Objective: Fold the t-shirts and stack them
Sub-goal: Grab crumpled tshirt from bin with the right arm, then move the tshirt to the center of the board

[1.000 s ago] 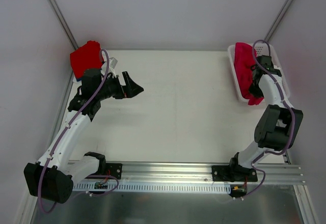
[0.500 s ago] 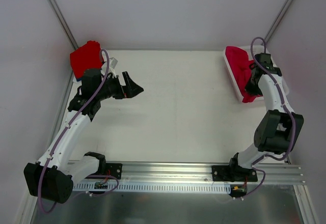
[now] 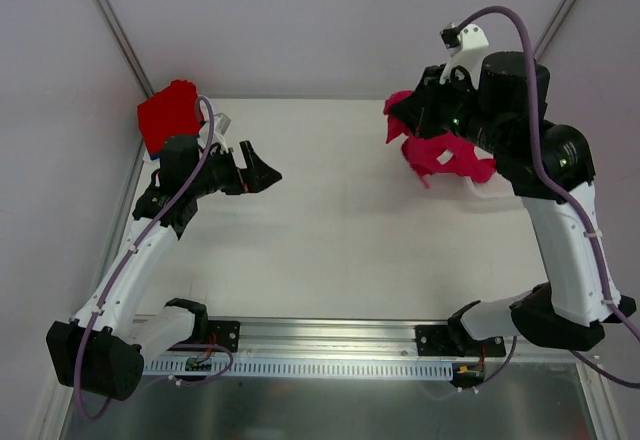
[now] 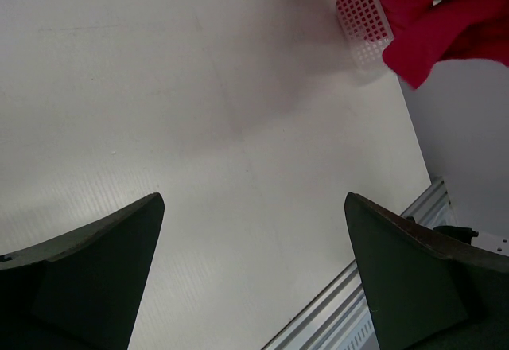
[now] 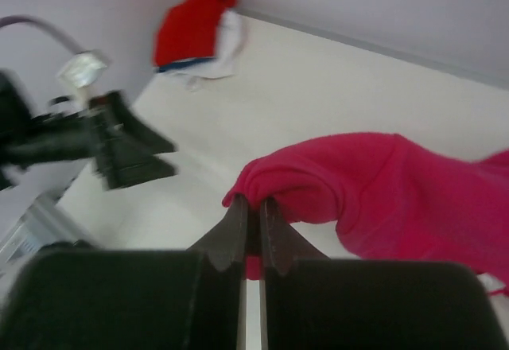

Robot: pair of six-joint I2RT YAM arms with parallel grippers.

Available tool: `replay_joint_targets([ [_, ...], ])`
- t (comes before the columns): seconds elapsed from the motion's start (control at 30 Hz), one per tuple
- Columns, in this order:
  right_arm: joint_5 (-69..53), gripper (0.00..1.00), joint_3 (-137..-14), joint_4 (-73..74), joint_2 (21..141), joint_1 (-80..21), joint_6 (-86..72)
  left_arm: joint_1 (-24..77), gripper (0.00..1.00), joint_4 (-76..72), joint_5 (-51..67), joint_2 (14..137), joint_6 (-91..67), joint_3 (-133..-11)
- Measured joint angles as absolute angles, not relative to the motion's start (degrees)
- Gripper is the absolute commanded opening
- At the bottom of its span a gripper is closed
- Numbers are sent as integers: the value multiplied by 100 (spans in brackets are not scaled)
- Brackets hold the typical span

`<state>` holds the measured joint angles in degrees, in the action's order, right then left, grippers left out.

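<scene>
The right gripper has its two fingers pressed together on a fold of the pink shirt. The cloth bunches over the tips and trails off to the right behind them. From above, that shirt hangs crumpled off the raised right arm, clear of the table, towards the far right. Part of it shows over the corner of the white mesh basket, though I cannot tell whether it touches the mesh.

The left gripper hovers over bare table at the far left, its fingers spread wide with nothing between them.

Behind the left arm, in the far left corner, lies the folded stack: bright red on top, with a strip of blue and some white beneath.

A small pale tag sits on the left arm, too blurred to read.

The table is a matt off-white board. A ribbed aluminium rail runs along its near edge and carries both arm bases. Plain pale walls enclose the other three sides, with a thin metal strut slanting up in each far corner.
</scene>
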<state>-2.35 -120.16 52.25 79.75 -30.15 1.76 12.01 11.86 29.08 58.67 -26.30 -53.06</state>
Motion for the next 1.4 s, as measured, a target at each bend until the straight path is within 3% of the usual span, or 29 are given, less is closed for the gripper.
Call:
replay_joint_targets([
  [0.2,-344,1,-12484,5205,7848,-4917,283,1201,99,1184,2950,5833,-2630,-5306],
  [0.43,-434,0,-12234,5004,7758,-5778,353,1201,99,1186,2943,5730,-2626,-5275],
  [0.73,-338,0,-11592,4821,7061,-5885,471,1330,99,1179,2902,5485,-2596,-5260],
  [1.1,1706,1,-9325,4517,5297,-5894,642,1811,99,2080,2355,4858,-2438,-6073],
  [1.27,2475,0,-8294,4480,5264,-5892,513,2620,98,2746,1763,4993,-2281,-5927],
  [1.4,2869,1,-7787,4471,5461,-5892,381,4248,99,3118,1031,5522,-2311,-5551],
])
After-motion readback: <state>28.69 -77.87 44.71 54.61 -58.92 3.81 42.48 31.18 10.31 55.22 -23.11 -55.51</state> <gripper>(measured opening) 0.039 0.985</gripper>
